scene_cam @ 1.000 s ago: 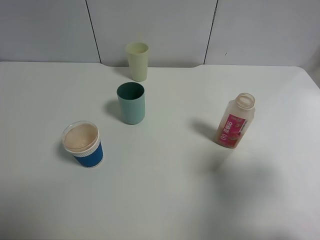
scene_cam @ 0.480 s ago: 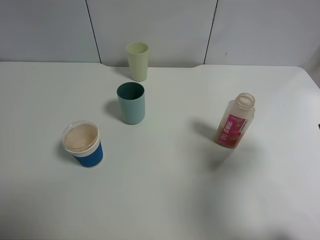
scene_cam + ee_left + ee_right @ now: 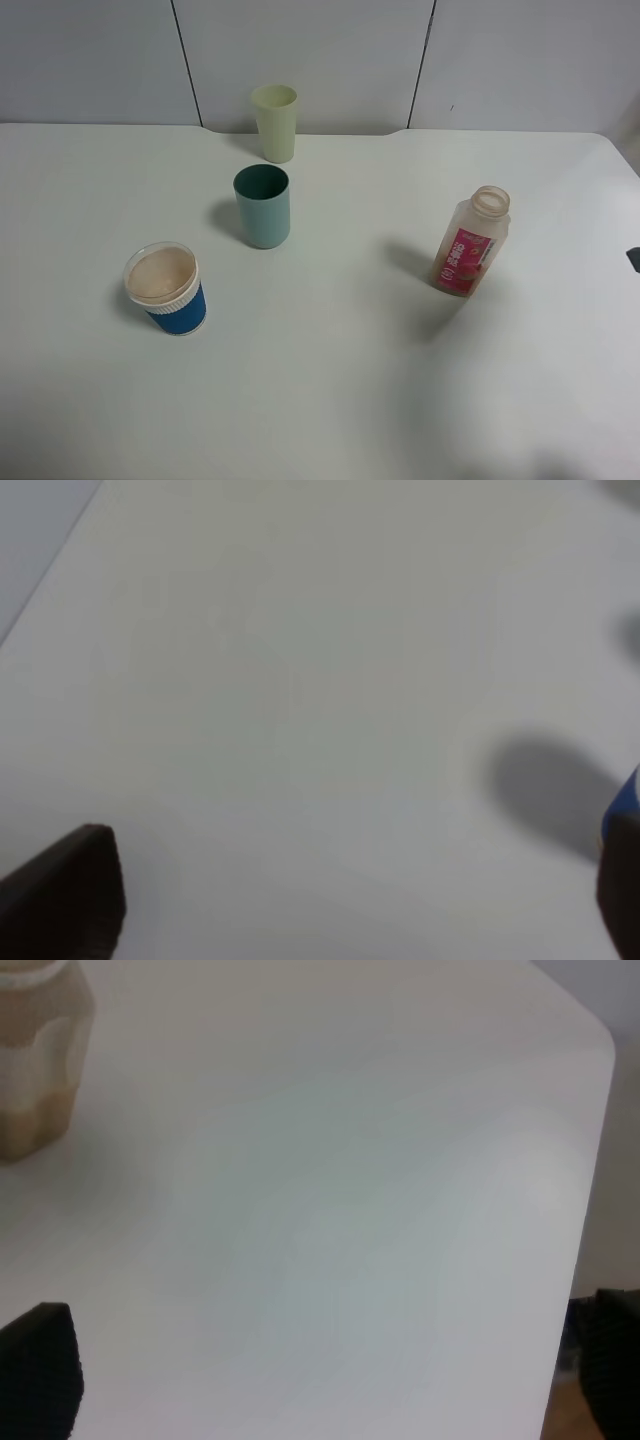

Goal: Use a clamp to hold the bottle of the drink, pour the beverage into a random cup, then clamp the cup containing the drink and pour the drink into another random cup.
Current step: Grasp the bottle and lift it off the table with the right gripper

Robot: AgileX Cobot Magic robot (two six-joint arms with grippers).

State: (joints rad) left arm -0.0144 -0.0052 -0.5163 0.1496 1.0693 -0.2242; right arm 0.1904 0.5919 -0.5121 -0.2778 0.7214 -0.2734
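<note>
left gripper (image 3: 340,905) wide open and empty near the blue cup (image 3: 167,290); right gripper (image 3: 325,1375) open too, bottle (image 3: 470,245) upright, untouched.

We see a smooth, matt white worktop (image 3: 330,400), and on it the bottle of the drink (image 3: 470,243) looks like cloudy, translucent plastic with a glossier pink-red label (image 3: 464,262). The teal tumbler (image 3: 264,207) and the pale yellow-green tumbler (image 3: 275,122) read to us as smooth, satin plastic, while the blue-and-white cup (image 3: 172,300) has a ribbed white upper band over a smooth blue body. The left fingers (image 3: 65,900) and right fingers (image 3: 40,1370) show dull, matt black, too blurred for us to name the material.
</note>
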